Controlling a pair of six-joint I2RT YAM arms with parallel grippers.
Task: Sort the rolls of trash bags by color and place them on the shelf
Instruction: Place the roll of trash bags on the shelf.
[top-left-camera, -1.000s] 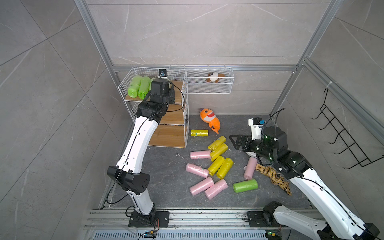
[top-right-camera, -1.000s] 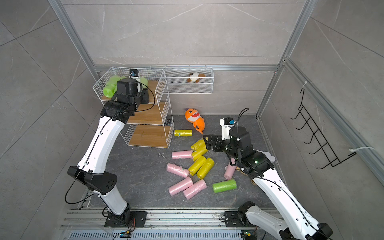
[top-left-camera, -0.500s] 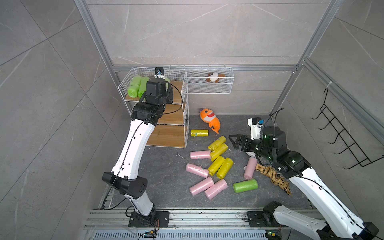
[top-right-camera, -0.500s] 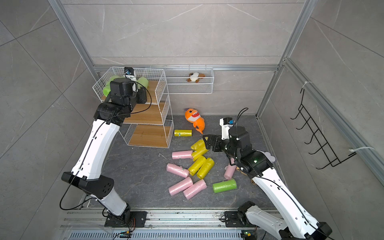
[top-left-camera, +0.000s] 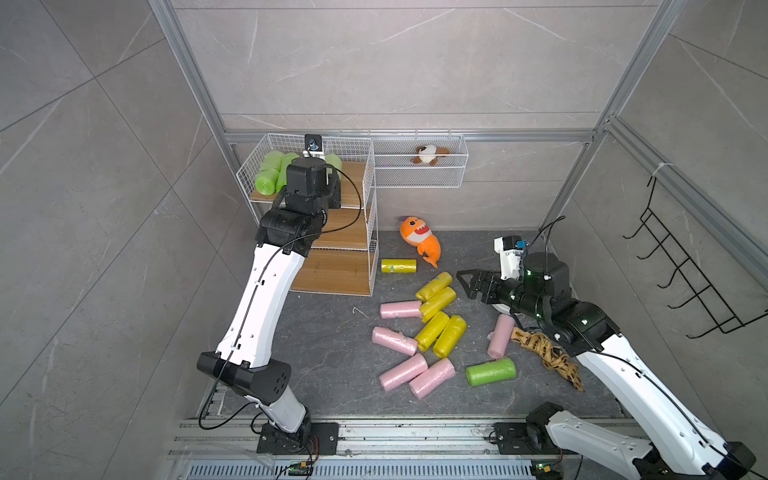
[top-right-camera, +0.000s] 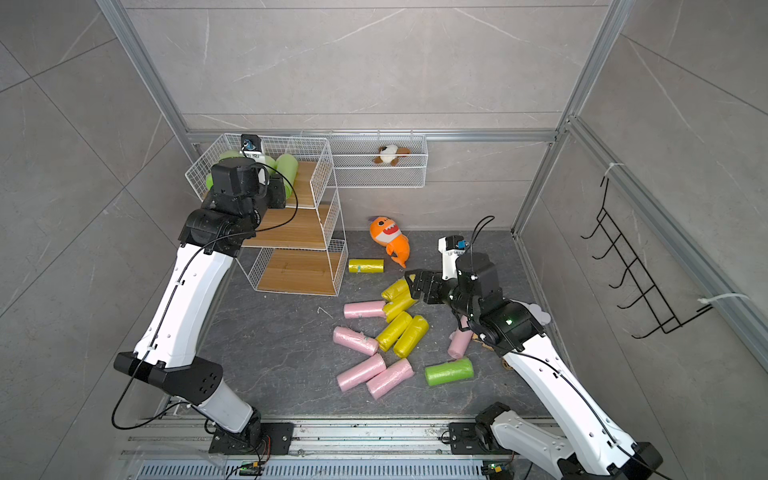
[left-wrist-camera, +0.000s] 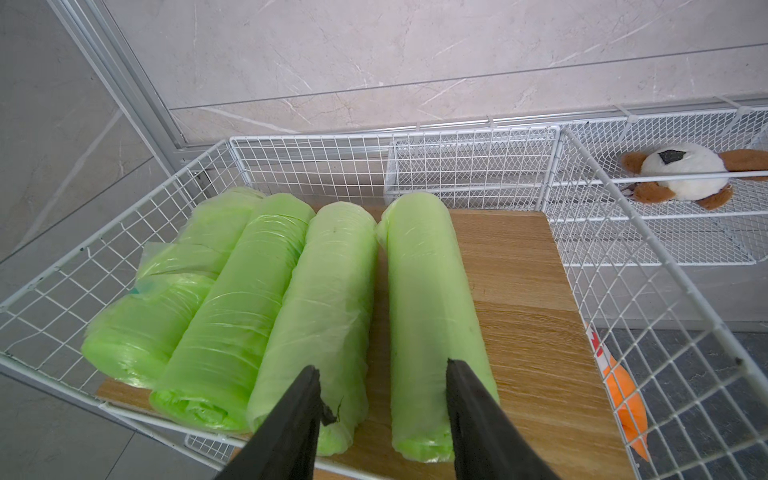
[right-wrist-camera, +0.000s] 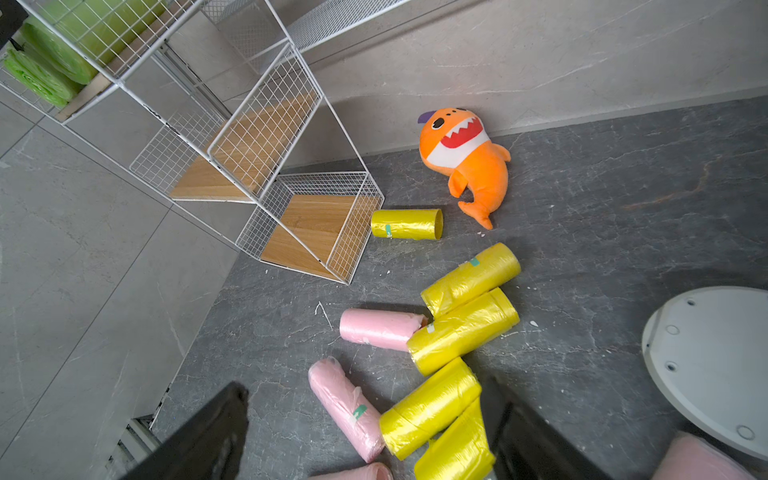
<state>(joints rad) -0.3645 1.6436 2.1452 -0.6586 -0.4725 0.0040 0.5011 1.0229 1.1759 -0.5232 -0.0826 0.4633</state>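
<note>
Rolls (right-wrist-camera: 461, 328) look soft, light, slick, so pinch mid-body; L gripper (left-wrist-camera: 380, 370) open over 4 green rolls (left-wrist-camera: 332, 291) on shelf (left-wrist-camera: 519, 257), R gripper (top-left-camera: 463, 284) open, empty.

Lime green rolls (left-wrist-camera: 332, 291) on a white wire shelf (top-left-camera: 332, 272) with light-wood boards; yellow rolls (top-left-camera: 432, 330) and pale pink rolls (top-left-camera: 401, 309) on dark grey veined floor (top-left-camera: 332, 353); orange-and-white shark (top-left-camera: 417, 235) at twelve o'clock, tan black-spotted cloth (top-left-camera: 544, 349) at four

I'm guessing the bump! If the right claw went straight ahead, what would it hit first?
Probably the nearest yellow roll of trash bags, just ahead of the right claw, though depth is unclear.
</note>
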